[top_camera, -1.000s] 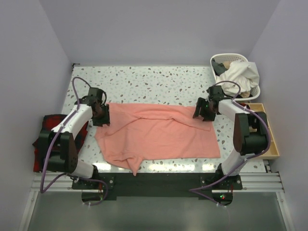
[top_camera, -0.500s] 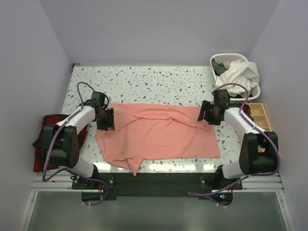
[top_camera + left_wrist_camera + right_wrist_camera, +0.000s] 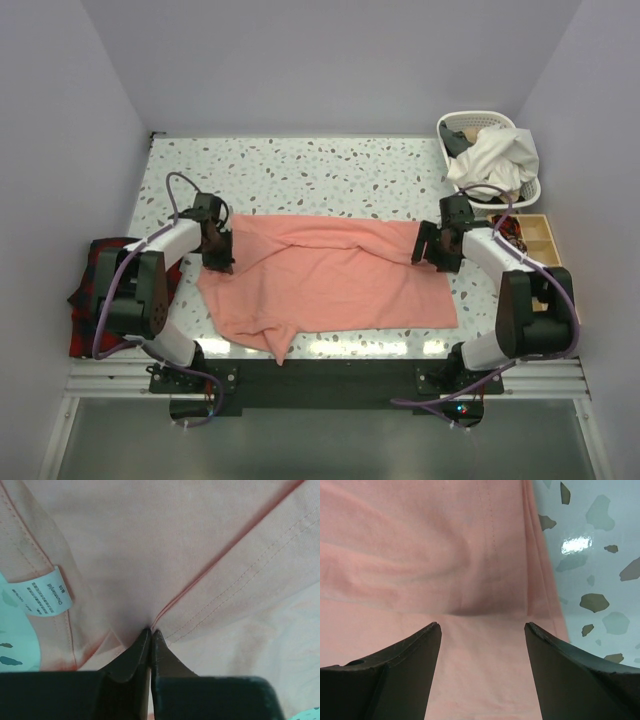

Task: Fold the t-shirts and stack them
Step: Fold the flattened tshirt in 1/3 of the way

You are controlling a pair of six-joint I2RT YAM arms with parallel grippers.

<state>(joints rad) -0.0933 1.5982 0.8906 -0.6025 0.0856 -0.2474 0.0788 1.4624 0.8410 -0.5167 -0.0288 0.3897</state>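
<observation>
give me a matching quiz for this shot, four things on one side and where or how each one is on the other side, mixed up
Things:
1. left gripper
2. right gripper
3. white basket
4. plaid cloth

Place or state:
A. at the far right, holding white laundry
B. jaws open over the right edge of the t-shirt
C. at the far left, red and black
D. jaws pinched shut on the t-shirt

Pairs: 1-D, 2-B, 3-A, 4-C

basket blocks right (full), far tabletop open
</observation>
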